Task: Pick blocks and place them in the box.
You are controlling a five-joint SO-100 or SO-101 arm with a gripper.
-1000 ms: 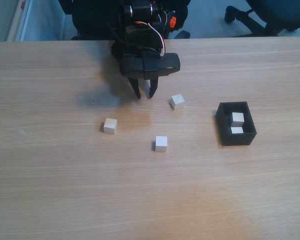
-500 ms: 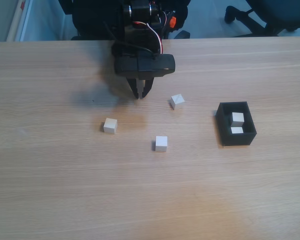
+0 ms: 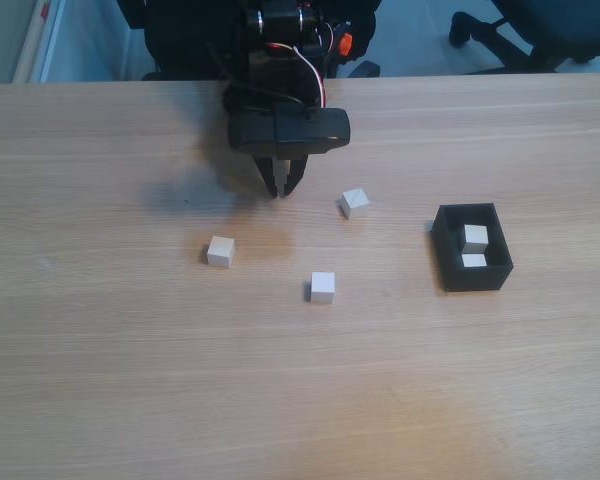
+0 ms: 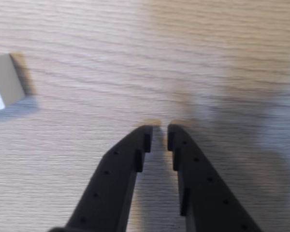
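Three pale cube blocks lie loose on the wooden table in the fixed view: one at the left [image 3: 220, 251], one in the middle [image 3: 323, 287], and a tilted one [image 3: 354, 202] further back. The black box [image 3: 477, 279] stands at the right with two more blocks [image 3: 476, 237] inside. My black gripper [image 3: 280, 187] hovers over bare wood, left of the tilted block and behind the other two. In the wrist view the gripper [image 4: 159, 133] is shut to a narrow slit with nothing between its fingers, and one block [image 4: 5, 87] lies at the left edge.
The table's far edge runs behind the arm's base [image 3: 280, 30]. Black office chairs [image 3: 540, 25] stand beyond it. Bare wood stretches across the front and left of the table.
Over the last second the jaws went from apart to shut and the gripper head shifted slightly left. Nothing has moved in the last half second, and the blocks are where they were.
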